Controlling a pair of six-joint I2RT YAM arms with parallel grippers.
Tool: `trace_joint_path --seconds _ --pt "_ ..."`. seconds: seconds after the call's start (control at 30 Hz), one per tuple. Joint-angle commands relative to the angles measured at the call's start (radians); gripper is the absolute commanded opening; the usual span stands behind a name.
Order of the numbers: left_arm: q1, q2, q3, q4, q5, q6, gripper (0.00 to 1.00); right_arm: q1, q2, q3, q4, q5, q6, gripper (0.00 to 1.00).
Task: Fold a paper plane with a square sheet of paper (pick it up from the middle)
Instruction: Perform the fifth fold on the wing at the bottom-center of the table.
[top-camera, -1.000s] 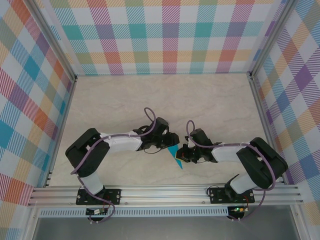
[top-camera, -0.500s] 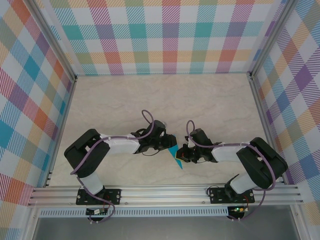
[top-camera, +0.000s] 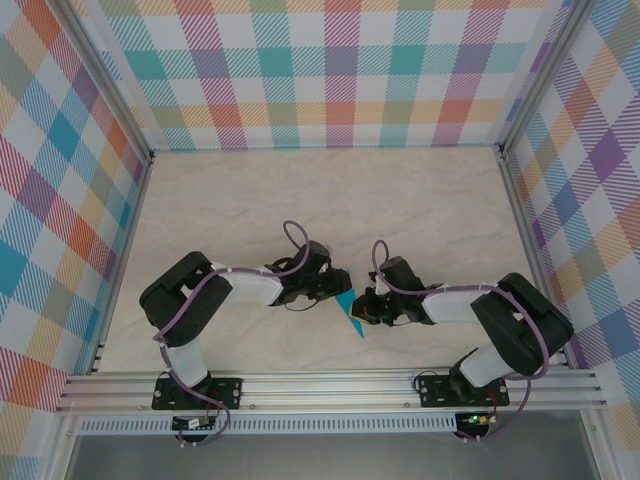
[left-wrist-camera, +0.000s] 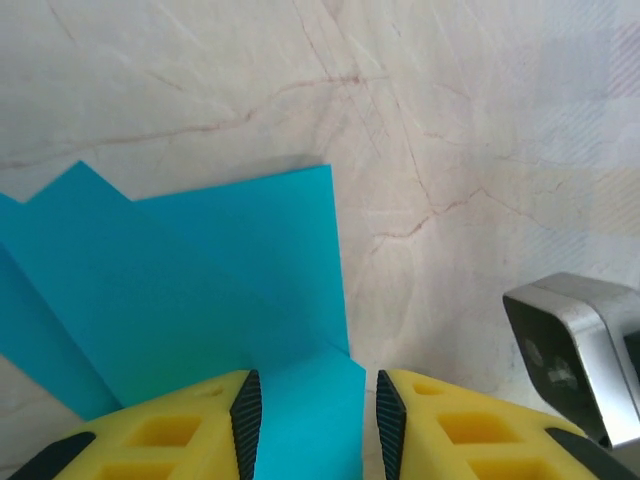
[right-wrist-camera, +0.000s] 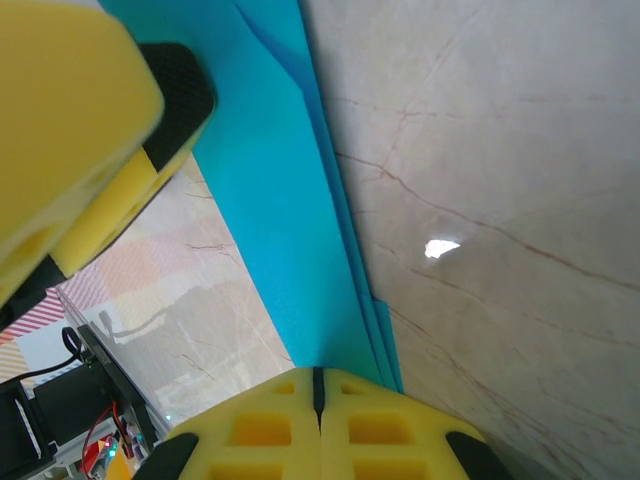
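folded paper (top-camera: 351, 315) flat on the bench (top-camera: 300, 200) near its front edge, left claw (top-camera: 340, 292) just behind-left, right claw (top-camera: 363, 312) at its right side

Left arm (top-camera: 240, 288): elbow folded out to the left, forearm running right toward the middle, wrist low. Left claw (left-wrist-camera: 312, 400): 2 yellow fingers stand apart, black pads facing each other. The paper (left-wrist-camera: 200, 280) lies in the gap, clear of the right-hand pad.

Right arm (top-camera: 455, 305): elbow out at the right, forearm reaching left, wrist low. Right claw (right-wrist-camera: 318, 385): 2 fingers pressed together, tips pressing down on the paper.

The 2 claws point at each other, tips close, near side of the scene.
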Motion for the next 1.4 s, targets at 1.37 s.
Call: trace_joint_path --seconds 1.37 --pt "0.205 -0.025 0.203 -0.348 -0.003 0.125 0.38 -0.019 0.021 -0.039 -0.184 0.039 -0.078 0.00"
